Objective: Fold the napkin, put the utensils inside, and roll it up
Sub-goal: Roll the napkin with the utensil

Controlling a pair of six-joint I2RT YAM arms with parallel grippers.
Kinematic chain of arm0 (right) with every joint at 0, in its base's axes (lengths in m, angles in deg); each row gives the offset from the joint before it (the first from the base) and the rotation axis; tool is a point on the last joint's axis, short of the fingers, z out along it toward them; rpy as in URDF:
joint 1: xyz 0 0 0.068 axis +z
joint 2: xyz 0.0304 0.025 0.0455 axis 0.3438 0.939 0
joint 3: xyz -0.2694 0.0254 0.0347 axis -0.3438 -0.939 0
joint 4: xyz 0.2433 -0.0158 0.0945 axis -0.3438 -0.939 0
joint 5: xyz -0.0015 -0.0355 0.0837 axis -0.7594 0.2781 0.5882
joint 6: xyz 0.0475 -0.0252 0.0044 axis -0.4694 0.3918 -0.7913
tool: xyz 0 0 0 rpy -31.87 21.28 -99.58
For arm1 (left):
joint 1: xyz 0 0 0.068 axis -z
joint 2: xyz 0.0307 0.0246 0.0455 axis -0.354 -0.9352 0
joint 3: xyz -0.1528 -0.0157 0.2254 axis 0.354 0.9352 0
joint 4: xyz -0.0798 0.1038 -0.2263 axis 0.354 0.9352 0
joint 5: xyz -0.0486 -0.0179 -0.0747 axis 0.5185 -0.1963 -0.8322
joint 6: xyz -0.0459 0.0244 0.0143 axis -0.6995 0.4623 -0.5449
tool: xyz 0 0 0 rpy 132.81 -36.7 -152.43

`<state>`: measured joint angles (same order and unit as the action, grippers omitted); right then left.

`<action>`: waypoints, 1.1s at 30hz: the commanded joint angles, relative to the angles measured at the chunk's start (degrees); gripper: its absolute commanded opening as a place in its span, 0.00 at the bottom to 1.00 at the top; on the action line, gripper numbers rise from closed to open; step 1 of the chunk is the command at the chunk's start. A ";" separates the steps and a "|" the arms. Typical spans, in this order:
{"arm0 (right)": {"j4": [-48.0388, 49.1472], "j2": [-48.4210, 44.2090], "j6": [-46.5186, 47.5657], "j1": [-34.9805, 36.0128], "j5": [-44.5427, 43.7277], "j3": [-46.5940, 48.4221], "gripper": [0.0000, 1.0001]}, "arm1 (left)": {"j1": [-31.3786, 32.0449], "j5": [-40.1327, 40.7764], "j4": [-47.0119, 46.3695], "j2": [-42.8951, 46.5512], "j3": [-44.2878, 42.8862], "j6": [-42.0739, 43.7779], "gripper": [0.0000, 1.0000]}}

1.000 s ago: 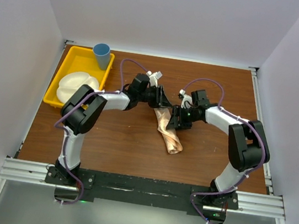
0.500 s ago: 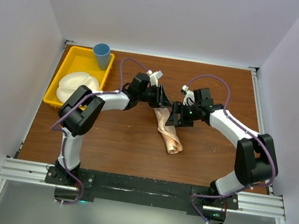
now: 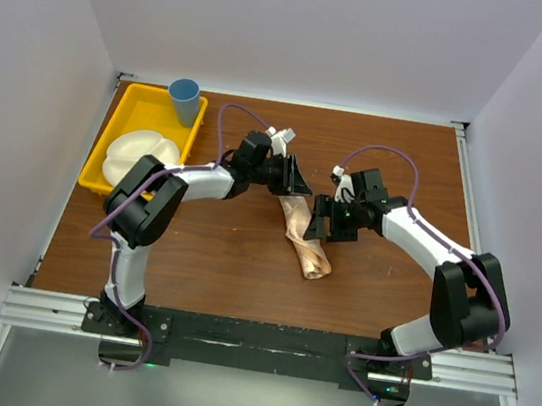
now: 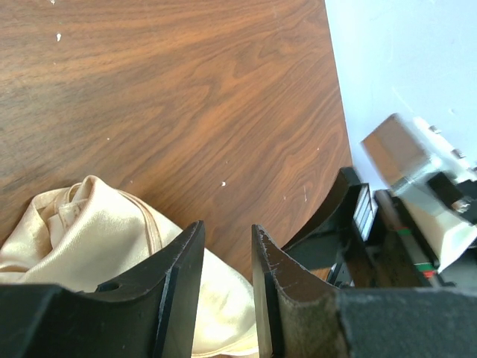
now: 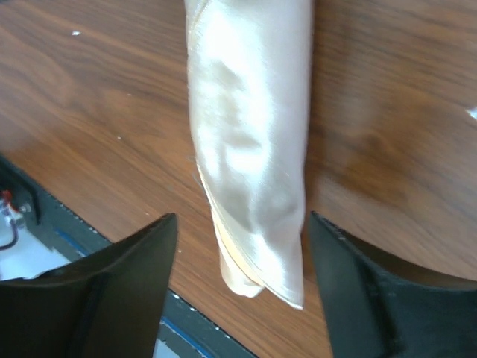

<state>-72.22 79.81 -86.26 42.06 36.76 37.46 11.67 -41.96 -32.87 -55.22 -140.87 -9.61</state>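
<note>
The napkin (image 3: 305,236) lies rolled into a peach-orange tube on the brown table, running from the middle toward the near edge. In the right wrist view the napkin roll (image 5: 250,112) sits below my right gripper (image 5: 242,216), whose jaws stand wide open on either side of its end without touching it. From above, the right gripper (image 3: 321,220) is at the roll's right side. My left gripper (image 3: 294,181) hovers at the roll's far end. Seen from the left wrist, the left gripper (image 4: 227,225) has a narrow empty gap, with the napkin's bunched end (image 4: 82,231) just beneath. The utensils are hidden.
A yellow tray (image 3: 128,107) at the far left holds a white divided plate (image 3: 136,156). A blue cup (image 3: 185,98) stands at its far right corner. The right arm's wrist (image 4: 417,171) shows close by in the left wrist view.
My right gripper has opened wider and drawn back slightly to the right of the roll, its elbow swinging outward. The left arm and the napkin have not moved.
</note>
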 commanded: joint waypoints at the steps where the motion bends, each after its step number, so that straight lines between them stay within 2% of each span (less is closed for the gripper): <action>1: -2.27 -4.67 1.53 -0.42 -1.91 -2.61 0.78 | 0.20 -0.16 0.78 3.12 -0.16 2.22 0.36; 10: 2.74 -4.93 0.65 -1.30 3.19 -6.76 0.80 | 0.20 0.46 3.68 4.35 -0.86 4.33 0.36; 19: 6.35 -4.32 -2.51 -0.25 8.46 -6.15 0.67 | 0.12 0.28 3.33 4.61 -0.69 3.63 0.36; 28: 7.49 -2.03 -3.83 1.33 9.61 -4.48 0.61 | 0.12 0.37 3.86 4.35 -0.51 3.81 0.36; 33: 7.67 -1.95 -4.36 1.95 8.38 -4.21 0.62 | 0.29 -2.08 1.84 3.22 0.37 2.40 0.36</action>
<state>-66.47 78.00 -89.45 43.40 44.52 31.12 11.67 -41.87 -28.72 -53.54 -140.85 -6.83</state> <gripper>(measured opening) 0.617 0.364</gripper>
